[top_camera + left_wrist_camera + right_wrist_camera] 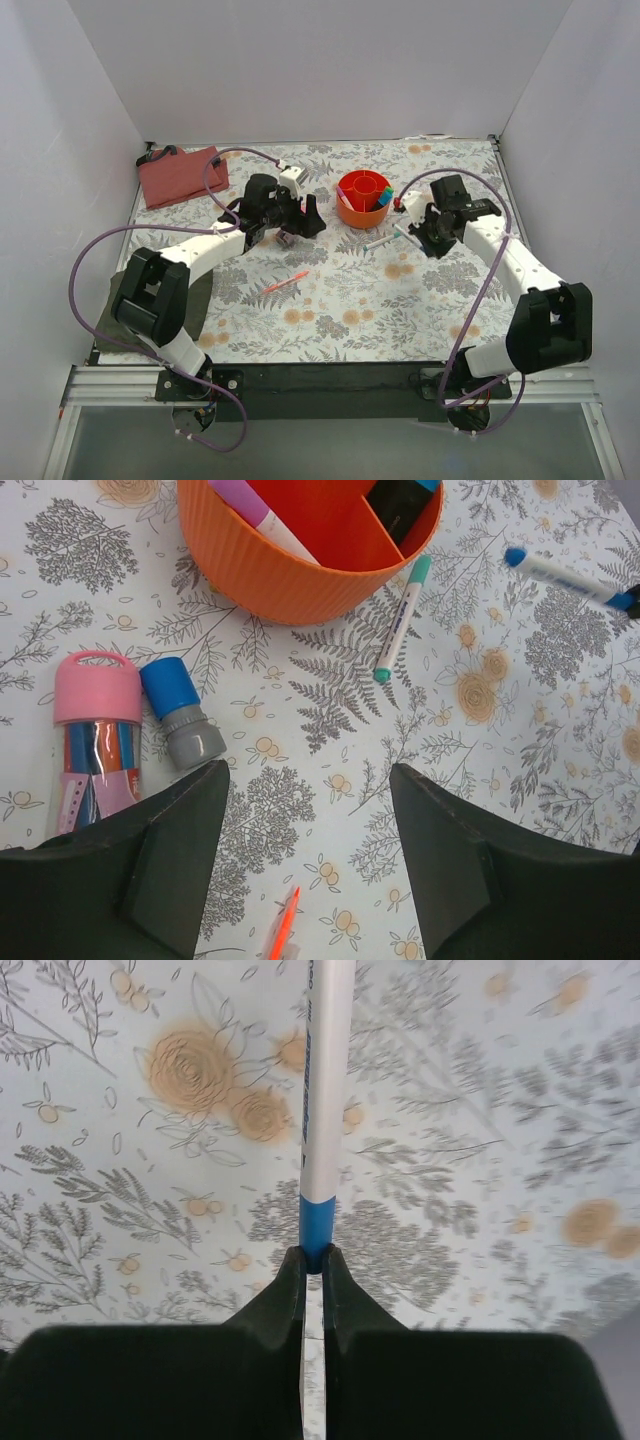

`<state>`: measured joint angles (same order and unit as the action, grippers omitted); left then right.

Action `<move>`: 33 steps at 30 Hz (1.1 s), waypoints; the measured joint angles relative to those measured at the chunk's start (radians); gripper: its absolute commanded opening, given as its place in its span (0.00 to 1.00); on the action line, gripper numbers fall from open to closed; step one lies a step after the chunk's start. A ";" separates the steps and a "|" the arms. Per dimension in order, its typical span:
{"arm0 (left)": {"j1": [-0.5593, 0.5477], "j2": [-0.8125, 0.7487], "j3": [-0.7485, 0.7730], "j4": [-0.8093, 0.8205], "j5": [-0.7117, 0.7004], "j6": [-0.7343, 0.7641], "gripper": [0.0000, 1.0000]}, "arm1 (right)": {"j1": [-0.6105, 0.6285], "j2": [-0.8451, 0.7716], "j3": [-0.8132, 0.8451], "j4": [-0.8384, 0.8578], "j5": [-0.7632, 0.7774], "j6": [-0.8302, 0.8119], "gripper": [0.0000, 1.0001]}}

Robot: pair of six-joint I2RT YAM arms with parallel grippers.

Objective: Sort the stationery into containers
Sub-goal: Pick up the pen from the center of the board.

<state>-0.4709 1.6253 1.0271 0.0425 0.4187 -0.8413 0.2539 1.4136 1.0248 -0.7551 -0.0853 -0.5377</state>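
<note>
Much is cut off here. In the left wrist view the orange cup [300,575] runs past the top edge, so only two things inside it show. One is a white marker with a purple cap [262,515] in one compartment. The other is a black highlighter [398,500] in the next, with its cap barely in frame. The top view shows the cup near the back middle of the desk [400,310], with a blue and a green cap at its right side, too small to make out further.

The left end effector [308,780] hangs above the desk with its fingers wide apart and nothing between them. One finger hides the lower part of the single pink tube [95,735]. Just beside the tube lies one grey stub with a blue cap [180,715]. One teal-capped felt-tip [399,620] lies with its upper end just beside the cup wall. The one orange-red pen [285,282] lies whole in the top view, in front of the cup and well apart from it, while the wrist view catches only its tip.

The right end effector [312,1258] is clamped on one white felt-tip [325,1110] at its blue band, held off the desk to the right of the cup. The end behind the fingers is hidden.

One red cloth [180,175] lies at the back left, and one dark cloth [205,295] is mostly covered by the left arm
</note>
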 measured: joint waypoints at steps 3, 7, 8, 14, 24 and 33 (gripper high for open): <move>0.000 0.000 0.004 0.009 -0.012 0.005 0.65 | 0.023 -0.035 0.110 -0.030 0.065 -0.118 0.01; 0.005 0.000 0.040 0.009 -0.019 0.009 0.65 | 0.089 -0.093 0.144 -0.030 0.149 -0.285 0.01; 0.007 0.000 0.052 0.010 -0.019 0.011 0.65 | 0.113 -0.106 0.143 -0.027 0.174 -0.353 0.01; 0.026 0.000 0.119 -0.003 -0.019 0.022 0.64 | 0.219 -0.199 -0.026 0.219 0.334 -0.741 0.01; 0.039 0.055 0.216 -0.040 0.223 0.058 0.62 | 0.254 -0.196 -0.121 0.561 0.330 -1.189 0.01; 0.058 0.304 0.572 -0.103 0.676 -0.121 0.54 | 0.259 -0.375 -0.245 0.751 -0.057 -1.390 0.01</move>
<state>-0.4129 1.9293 1.5993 -0.0608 1.0943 -0.9623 0.5129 1.0382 0.7795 -0.0044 -0.1421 -1.9282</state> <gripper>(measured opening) 0.548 0.075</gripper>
